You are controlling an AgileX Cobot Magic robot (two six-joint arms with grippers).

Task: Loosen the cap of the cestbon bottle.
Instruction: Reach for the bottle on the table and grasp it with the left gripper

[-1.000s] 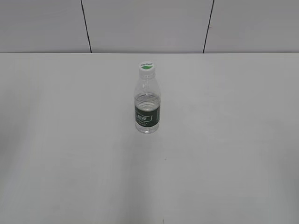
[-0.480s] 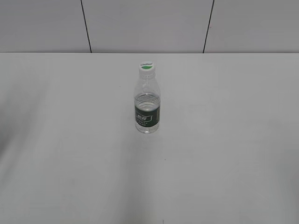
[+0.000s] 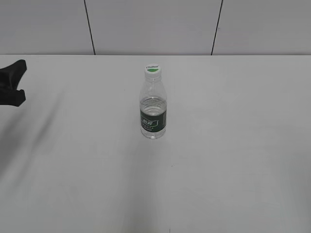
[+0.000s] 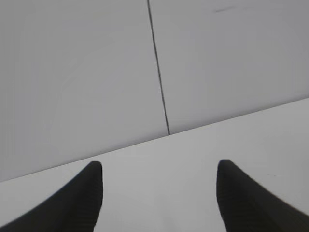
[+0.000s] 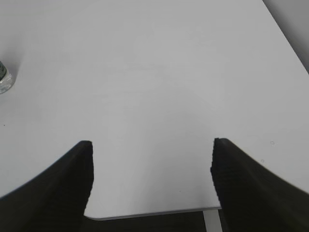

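Note:
The cestbon bottle point(image 3: 153, 109) stands upright near the middle of the white table, clear with a dark green label band. Its white cap point(image 3: 153, 70) with a green mark is on top. My left gripper point(image 3: 17, 81) shows at the far left edge of the exterior view, open and empty, well away from the bottle. In the left wrist view its fingers point(image 4: 159, 166) are spread over bare table, facing the wall. My right gripper point(image 5: 150, 143) is open and empty above the table's near edge; the bottle's base point(image 5: 4, 77) shows at the left edge of that view.
The white table point(image 3: 233, 160) runs back to a grey panelled wall point(image 3: 155, 24) with dark seams. The table's front edge and a rounded corner point(image 5: 145, 213) show in the right wrist view.
My left gripper has come into the exterior view at the far left edge, with its shadow on the table. The bottle has not moved.

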